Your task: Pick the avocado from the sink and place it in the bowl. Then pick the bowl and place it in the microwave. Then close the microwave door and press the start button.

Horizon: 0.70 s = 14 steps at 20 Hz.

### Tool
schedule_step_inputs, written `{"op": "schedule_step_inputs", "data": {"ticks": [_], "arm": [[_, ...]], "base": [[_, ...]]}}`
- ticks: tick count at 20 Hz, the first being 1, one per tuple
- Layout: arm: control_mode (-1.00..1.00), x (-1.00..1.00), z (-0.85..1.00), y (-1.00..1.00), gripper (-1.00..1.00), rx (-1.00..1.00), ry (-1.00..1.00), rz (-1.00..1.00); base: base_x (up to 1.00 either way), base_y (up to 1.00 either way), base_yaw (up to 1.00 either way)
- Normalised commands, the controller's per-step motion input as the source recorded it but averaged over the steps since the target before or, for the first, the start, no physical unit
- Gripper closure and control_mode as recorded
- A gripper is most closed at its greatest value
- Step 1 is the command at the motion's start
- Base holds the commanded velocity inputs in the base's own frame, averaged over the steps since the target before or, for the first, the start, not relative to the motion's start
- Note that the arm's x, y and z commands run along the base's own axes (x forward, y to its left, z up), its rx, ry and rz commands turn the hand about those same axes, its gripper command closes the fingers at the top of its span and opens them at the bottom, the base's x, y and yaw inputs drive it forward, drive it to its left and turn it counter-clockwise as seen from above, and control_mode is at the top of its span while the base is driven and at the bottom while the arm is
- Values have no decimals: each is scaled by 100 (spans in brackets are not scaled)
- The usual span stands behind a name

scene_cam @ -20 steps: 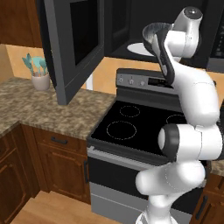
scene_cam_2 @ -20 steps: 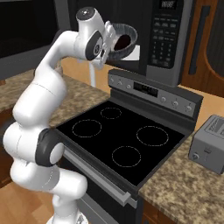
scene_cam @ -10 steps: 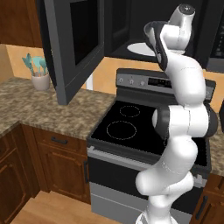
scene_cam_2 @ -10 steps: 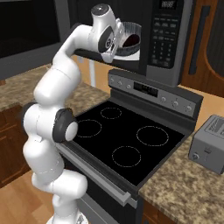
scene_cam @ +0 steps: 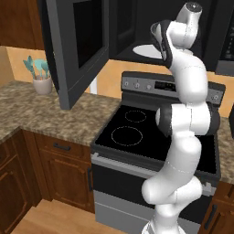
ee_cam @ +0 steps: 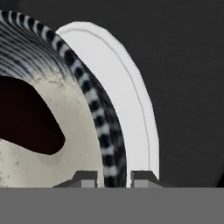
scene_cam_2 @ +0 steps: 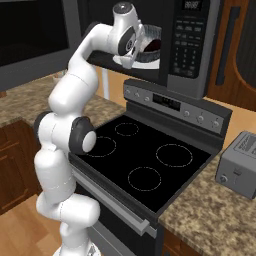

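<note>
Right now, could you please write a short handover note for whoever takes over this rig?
Gripper: one finger on each side of the bowl rim; whether it grips or has let go cannot be told.
Bowl: inside the microwave, over the white turntable plate; contact with the plate is unclear.
Avocado: lies in the bowl.
Microwave door: wide open.
Done: avocado in the bowl, bowl brought into the microwave.
Left: release the bowl if needed, draw the arm out, close the door, press start.
</note>
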Motion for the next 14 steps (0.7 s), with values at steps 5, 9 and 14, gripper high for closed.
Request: {"op": "schedule_step_inputs", "data": {"ticks": [5, 9, 14], "arm": [[-100, 5, -24, 20, -100, 0, -25, 1], [-100, 11, -17, 21, -100, 0, -49, 0], [-100, -38, 4, 29, -100, 0, -54, 0]], "base": [[0, 0, 0], [0, 0, 0], [0, 0, 0]]}}
